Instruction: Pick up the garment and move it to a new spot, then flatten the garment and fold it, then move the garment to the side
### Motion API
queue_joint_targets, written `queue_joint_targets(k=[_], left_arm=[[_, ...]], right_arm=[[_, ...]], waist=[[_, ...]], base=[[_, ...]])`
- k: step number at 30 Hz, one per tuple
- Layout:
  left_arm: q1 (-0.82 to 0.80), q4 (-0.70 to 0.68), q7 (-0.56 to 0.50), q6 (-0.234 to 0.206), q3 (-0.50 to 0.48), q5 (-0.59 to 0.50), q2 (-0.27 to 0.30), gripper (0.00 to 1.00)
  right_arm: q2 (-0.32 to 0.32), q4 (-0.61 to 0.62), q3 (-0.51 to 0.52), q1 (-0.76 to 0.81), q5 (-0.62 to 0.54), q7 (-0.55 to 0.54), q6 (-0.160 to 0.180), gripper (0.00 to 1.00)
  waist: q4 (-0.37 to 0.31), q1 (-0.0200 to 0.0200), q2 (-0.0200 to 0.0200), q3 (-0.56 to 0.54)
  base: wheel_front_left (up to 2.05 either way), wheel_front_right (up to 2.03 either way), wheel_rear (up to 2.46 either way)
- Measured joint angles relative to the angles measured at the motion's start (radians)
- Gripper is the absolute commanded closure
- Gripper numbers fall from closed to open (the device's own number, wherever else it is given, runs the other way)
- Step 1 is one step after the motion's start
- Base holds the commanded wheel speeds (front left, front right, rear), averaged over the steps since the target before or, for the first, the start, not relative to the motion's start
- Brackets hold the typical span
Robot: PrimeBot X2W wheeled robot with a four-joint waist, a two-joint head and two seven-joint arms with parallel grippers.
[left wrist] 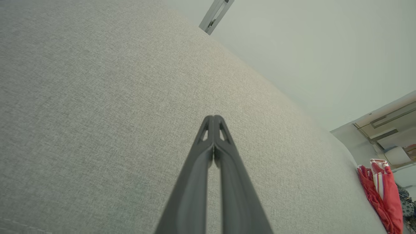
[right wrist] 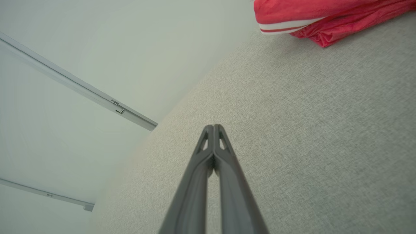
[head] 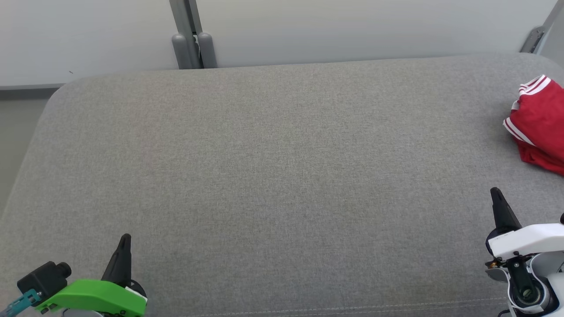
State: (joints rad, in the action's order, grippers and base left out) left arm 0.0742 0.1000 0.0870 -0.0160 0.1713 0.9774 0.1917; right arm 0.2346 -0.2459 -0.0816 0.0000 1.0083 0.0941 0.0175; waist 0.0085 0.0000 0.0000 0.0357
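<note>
Starting at the lower left of the head view, we are seeing the left gripper [head: 125,240] pointing up the picture over the grey cushion [head: 282,167]. Its two dark fingers are pressed together at the tips with nothing between them, and its green-cased wrist is sitting low at the bottom edge. From its wrist camera we are looking along those closed fingers across bare fabric. The garment [left wrist: 386,198] is showing as a small red heap at the far right edge, well apart from this gripper.

Moving across, we are passing the cushion's broad grey middle, with a grey post [head: 194,44] standing behind it against the pale wall.

Now at the lower right, the right gripper [head: 496,193] is pointing up too, its fingers shut tight on nothing and its white wrist housing below. The garment is lying bunched at the cushion's far right edge, red with white stripe trim and partly cut off by the frame. It is lying ahead of the right gripper and a little to its right, not touching it.
</note>
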Motion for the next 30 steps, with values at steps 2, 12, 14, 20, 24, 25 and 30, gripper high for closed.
queue_joint_targets(k=[2, 12, 14, 20, 24, 25, 30], left_arm=[[-0.005, 0.007, -0.007, 0.008, -0.006, 0.018, -0.003, 1.00], [-0.023, 0.030, -0.026, 0.025, -0.033, 0.136, -0.019, 1.00], [-0.026, 0.035, -0.034, 0.030, -0.039, 0.151, -0.020, 1.00], [-0.040, 0.050, -0.043, 0.039, -0.053, 0.222, -0.030, 1.00], [-0.044, 0.059, -0.052, 0.045, -0.067, 0.269, -0.039, 1.00], [-0.045, 0.062, -0.053, 0.051, -0.070, 0.277, -0.040, 1.00], [-0.060, 0.076, -0.066, 0.066, -0.081, 0.336, -0.049, 1.00]], right_arm=[[-0.006, -0.001, 0.006, -0.003, 0.024, -0.007, -0.009, 1.00], [-0.037, -0.005, 0.039, -0.013, 0.120, -0.038, -0.029, 1.00], [-0.043, -0.006, 0.045, -0.013, 0.143, -0.044, -0.033, 1.00], [-0.061, -0.010, 0.066, -0.018, 0.202, -0.062, -0.044, 1.00], [-0.074, -0.012, 0.079, -0.022, 0.239, -0.077, -0.053, 1.00], [-0.077, -0.012, 0.082, -0.023, 0.249, -0.079, -0.056, 1.00], [-0.092, -0.017, 0.100, -0.031, 0.300, -0.096, -0.069, 1.00]], waist=[[0.000, 0.0000, 0.0000, -0.001], [-0.002, 0.0000, 0.0000, -0.007], [-0.002, 0.0000, 0.0000, -0.008], [-0.003, 0.0000, 0.0000, -0.011], [-0.004, 0.0000, 0.0000, -0.013], [-0.004, 0.0000, 0.0000, -0.014], [-0.004, 0.0000, 0.0000, -0.016]], base=[[0.00, 0.00, 0.00], [0.00, 0.00, 0.00], [0.00, 0.00, 0.00], [0.00, 0.00, 0.00], [0.00, 0.00, 0.00], [0.00, 0.00, 0.00], [0.00, 0.00, 0.00]])
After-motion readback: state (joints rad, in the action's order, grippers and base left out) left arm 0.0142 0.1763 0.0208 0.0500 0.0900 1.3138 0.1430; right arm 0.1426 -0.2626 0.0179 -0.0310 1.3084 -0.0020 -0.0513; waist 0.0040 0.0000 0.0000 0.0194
